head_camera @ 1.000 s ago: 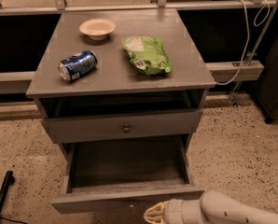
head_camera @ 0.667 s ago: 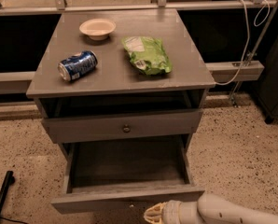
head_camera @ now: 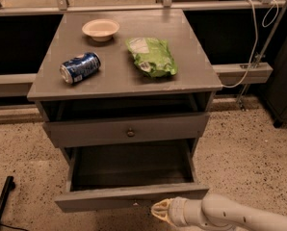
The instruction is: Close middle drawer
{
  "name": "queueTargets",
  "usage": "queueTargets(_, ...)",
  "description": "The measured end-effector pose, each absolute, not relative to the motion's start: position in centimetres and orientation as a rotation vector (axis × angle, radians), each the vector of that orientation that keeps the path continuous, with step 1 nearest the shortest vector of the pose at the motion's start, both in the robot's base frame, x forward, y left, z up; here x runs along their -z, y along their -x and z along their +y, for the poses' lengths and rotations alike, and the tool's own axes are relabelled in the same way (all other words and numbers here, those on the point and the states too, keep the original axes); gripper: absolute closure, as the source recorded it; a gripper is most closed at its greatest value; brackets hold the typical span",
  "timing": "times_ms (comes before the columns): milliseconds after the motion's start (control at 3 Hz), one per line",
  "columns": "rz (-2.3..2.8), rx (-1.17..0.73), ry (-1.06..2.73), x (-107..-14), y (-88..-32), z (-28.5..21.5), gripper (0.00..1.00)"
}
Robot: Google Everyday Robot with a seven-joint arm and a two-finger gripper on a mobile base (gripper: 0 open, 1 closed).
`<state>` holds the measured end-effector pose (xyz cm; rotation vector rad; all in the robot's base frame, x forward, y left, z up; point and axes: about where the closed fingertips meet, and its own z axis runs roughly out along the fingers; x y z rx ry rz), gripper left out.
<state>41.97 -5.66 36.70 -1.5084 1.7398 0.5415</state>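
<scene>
The middle drawer [head_camera: 129, 196] is grey wood with a long low front panel. It is pulled far out of the cabinet and its inside is bare. My gripper [head_camera: 159, 210] is at the bottom of the view, on a white arm that comes in from the right. It is shut and holds nothing, with its cream tip just below and against the right half of the drawer's front panel. The drawer's knob is not clearly visible.
The top drawer [head_camera: 130, 130], with a dark knob, stands slightly out above it. On the cabinet top lie a blue can [head_camera: 80, 67] on its side, a cream bowl [head_camera: 100, 29] and a green chip bag [head_camera: 150, 57]. A black pole [head_camera: 1, 201] is at the lower left. The floor is speckled.
Only a little has changed. The gripper stays at the front panel of the middle drawer, and the drawer is pulled out a little less far than before.
</scene>
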Motion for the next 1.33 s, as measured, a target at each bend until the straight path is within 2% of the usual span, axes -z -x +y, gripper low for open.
queueTargets(667,1.606,-0.396,1.452,-36.9,-47.2,-6.0,1.00)
queueTargets(1333,1.513,-0.279,1.433,-37.6,-54.9,-4.4,1.00)
